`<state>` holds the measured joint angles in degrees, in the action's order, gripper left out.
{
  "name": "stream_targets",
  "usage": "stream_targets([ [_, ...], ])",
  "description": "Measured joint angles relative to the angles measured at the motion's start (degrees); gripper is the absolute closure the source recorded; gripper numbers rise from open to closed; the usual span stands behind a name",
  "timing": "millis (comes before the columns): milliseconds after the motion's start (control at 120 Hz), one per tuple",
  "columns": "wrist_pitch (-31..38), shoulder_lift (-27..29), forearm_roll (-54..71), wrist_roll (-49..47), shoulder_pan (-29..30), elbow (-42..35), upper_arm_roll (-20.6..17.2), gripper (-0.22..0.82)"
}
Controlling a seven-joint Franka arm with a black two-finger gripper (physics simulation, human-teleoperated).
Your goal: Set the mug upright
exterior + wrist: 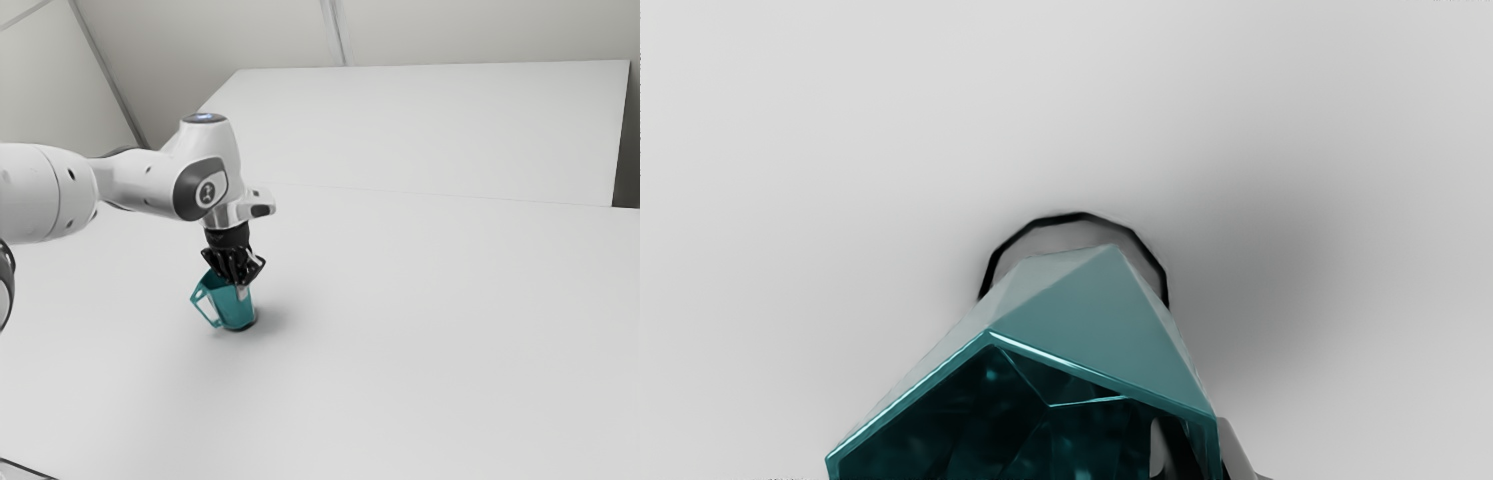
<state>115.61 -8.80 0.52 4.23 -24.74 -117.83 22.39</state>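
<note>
The teal mug (1093, 320), mouth up, stood roughly upright on the worktop (430, 340). The jaws (241, 288) were nearly closed, pinching its wall, one finger inside, one outside.

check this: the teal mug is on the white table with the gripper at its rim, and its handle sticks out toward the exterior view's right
Not quite: the handle sticks out toward the exterior view's left, as that view shows. The teal mug is on the white table, with the gripper at its rim.
</note>
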Motion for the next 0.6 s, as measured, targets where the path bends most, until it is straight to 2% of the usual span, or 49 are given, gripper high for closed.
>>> stream_targets([
  [225,0.48,-0.12,0.49,-3.91,-0.05,-0.23,-0.03,0.78],
  [425,0.52,0.02,0.7,-5.67,-0.12,-0.07,0.01,0.35],
  [600,-0.28,2.37,2.72,-6.23,0.05,2.57,0.25,0.16],
])
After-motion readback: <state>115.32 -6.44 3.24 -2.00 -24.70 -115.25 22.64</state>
